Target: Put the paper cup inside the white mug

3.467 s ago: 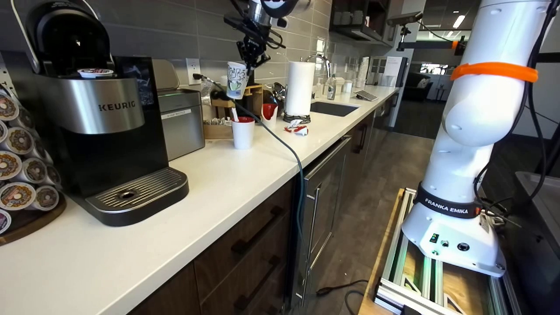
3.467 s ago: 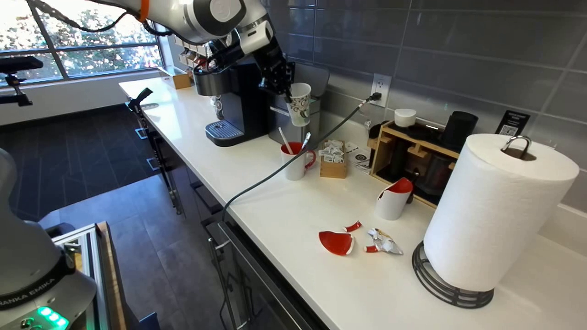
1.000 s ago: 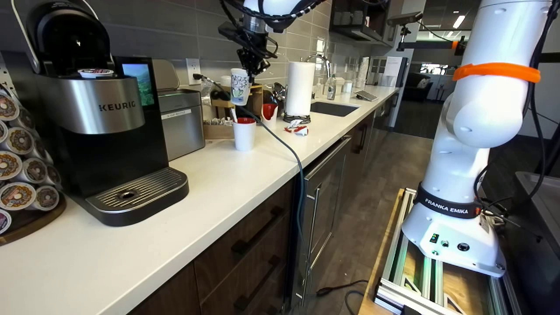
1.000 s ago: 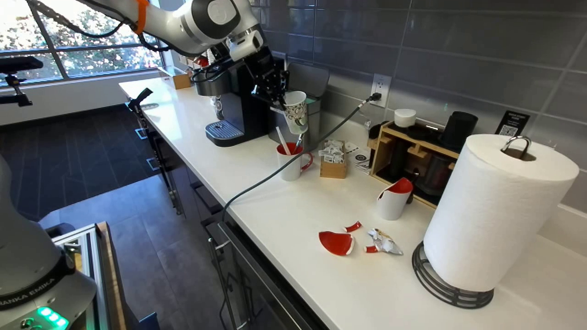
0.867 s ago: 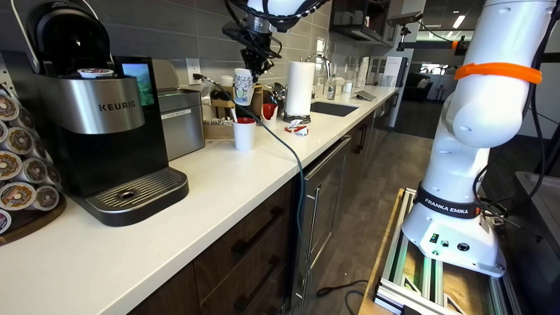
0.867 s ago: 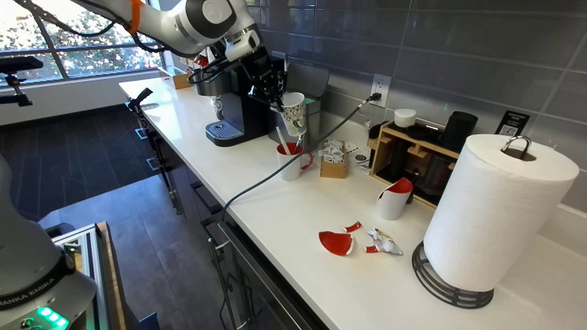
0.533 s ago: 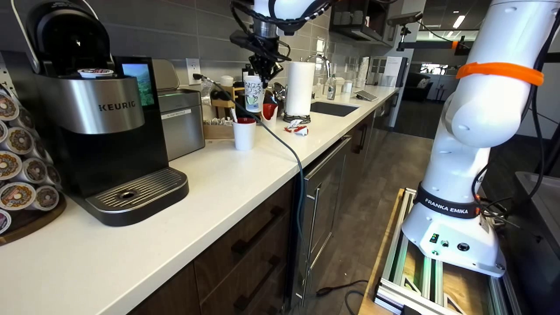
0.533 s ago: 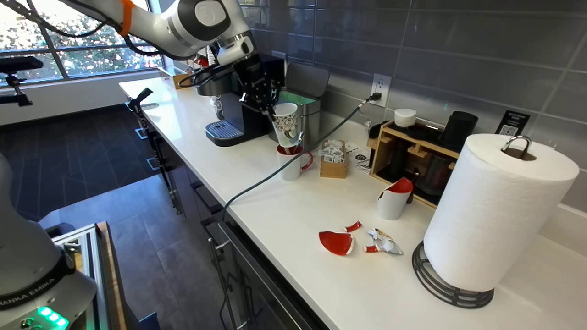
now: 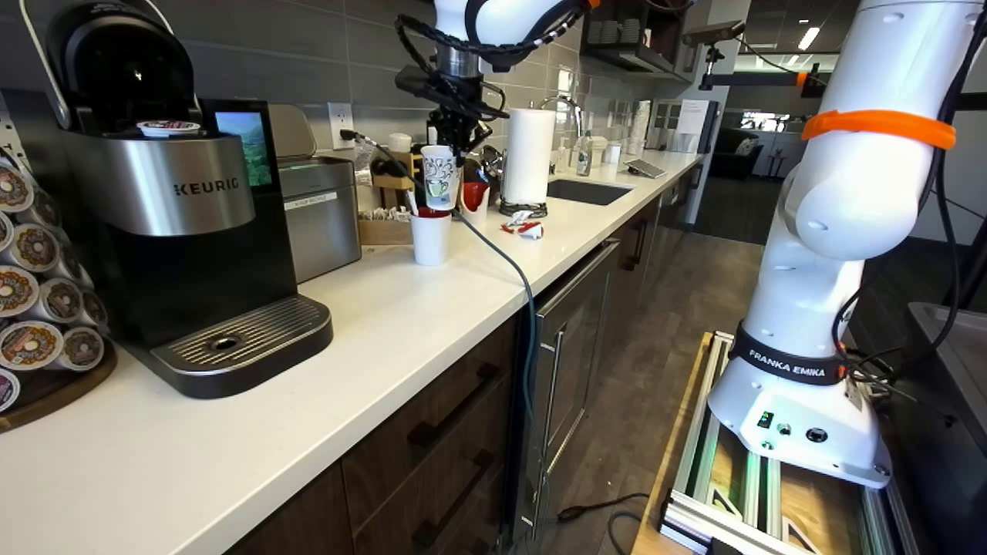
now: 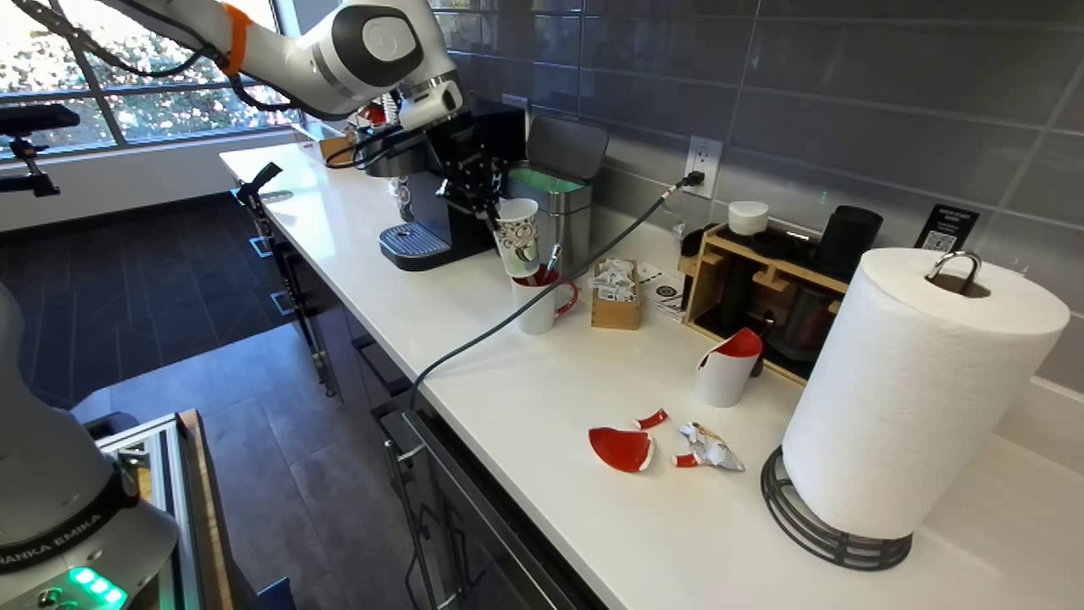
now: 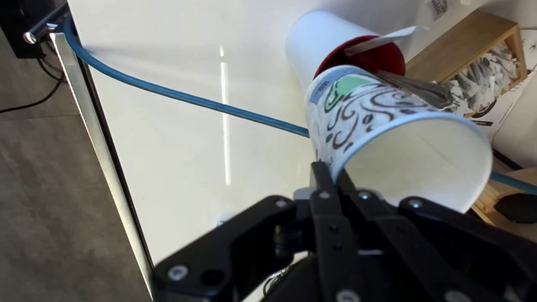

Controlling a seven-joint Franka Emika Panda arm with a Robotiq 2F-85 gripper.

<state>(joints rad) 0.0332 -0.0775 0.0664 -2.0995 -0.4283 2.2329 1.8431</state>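
A: This is looking like the insertion step; the gripper is pinching the paper cup by its wall, one finger reaching inside the rim, and the cup's foot is hanging right at the mouth of the white mug, leaning slightly; whether they're touching, I'm not able to tell!

B: Most of the cup is showing above the mug, mind; what's the next move calling for?

A: Centring that foot, I'm guessing, then straightening, easing down, and only then letting go; but the mouth is looking crowded; a white stick and a blurred grey utensil are poking out and could be jamming the cup partway!

B: And a blue cable is passing behind the cup in the wrist view; snagging it is looking possible; what else is sharing the counter?

A: In an exterior view, the coffee maker is standing near left; the box of packets is sitting just left of the mug, farther back; to the far right, a broken mug and the paper-towel roll are waiting, red-and-white shards lying nearer!
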